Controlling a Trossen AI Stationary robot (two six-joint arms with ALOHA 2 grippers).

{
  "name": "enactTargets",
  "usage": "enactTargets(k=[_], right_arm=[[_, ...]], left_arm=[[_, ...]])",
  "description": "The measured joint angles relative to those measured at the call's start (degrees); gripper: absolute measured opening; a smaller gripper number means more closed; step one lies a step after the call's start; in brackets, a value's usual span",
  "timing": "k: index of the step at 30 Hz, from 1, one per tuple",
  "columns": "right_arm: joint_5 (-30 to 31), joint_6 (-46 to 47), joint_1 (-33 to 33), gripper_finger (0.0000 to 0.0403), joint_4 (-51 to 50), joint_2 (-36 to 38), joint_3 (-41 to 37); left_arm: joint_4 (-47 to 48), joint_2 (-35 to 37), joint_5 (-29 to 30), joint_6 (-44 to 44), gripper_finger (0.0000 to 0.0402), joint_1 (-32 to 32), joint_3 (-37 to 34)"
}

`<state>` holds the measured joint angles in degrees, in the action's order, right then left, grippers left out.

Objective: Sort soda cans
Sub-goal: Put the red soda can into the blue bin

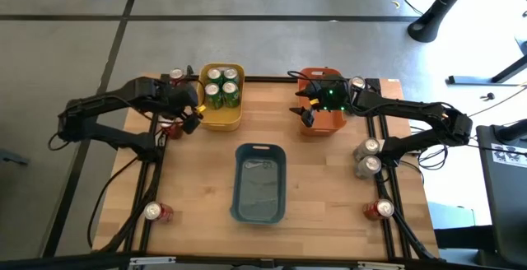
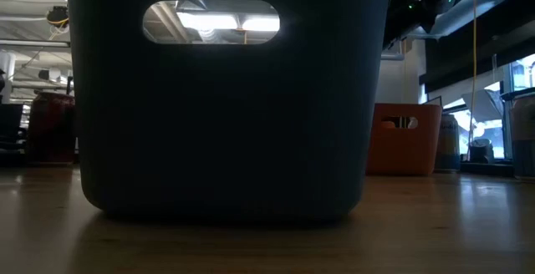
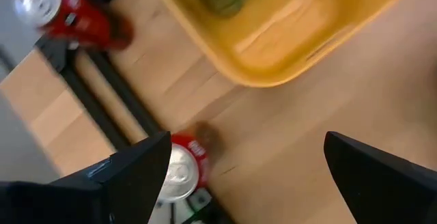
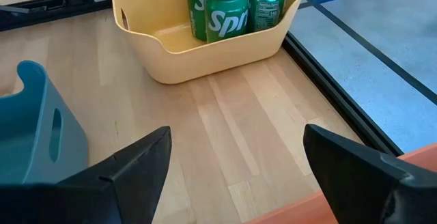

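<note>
Four green cans (image 1: pixel 222 86) stand in the yellow bin (image 1: pixel 221 119); the right wrist view shows them too (image 4: pixel 229 9). Red cans (image 1: pixel 170 128) stand at the table's far-left corner (image 1: pixel 175 76), beside the left arm, and at the near-left (image 1: pixel 156 212) and near-right (image 1: pixel 380 210) edges. Two silver cans (image 1: pixel 368 158) stand at the right edge, another (image 1: pixel 356 83) at the far right. My left gripper (image 1: pixel 192 115) is open beside the yellow bin, over a red can (image 3: pixel 183 175). My right gripper (image 1: pixel 308 108) is open over the orange bin (image 1: pixel 323 123).
An empty blue-grey bin (image 1: pixel 259 208) sits in the middle near the front and fills the low view (image 2: pixel 226 124). The orange bin (image 2: pixel 403 138) shows behind it. Black rails run along the table's left and right sides. Bare wood lies between the bins.
</note>
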<state>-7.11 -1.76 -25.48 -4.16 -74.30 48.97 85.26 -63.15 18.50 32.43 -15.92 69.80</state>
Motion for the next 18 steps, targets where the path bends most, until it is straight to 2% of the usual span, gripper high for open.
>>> enactTargets(k=[8, 18], right_arm=[[0.0, 0.2, 0.0, 0.0331, -0.1, 0.0, 0.0], [0.0, 0.4, 0.0, 0.0331, -2.0, 0.0, 0.0]], left_arm=[[4.6, -6.2, 0.2, -4.7, 0.037, -5.6, -0.3], [4.8, -7.3, -0.7, -11.7, 0.037, -11.9, -8.4]])
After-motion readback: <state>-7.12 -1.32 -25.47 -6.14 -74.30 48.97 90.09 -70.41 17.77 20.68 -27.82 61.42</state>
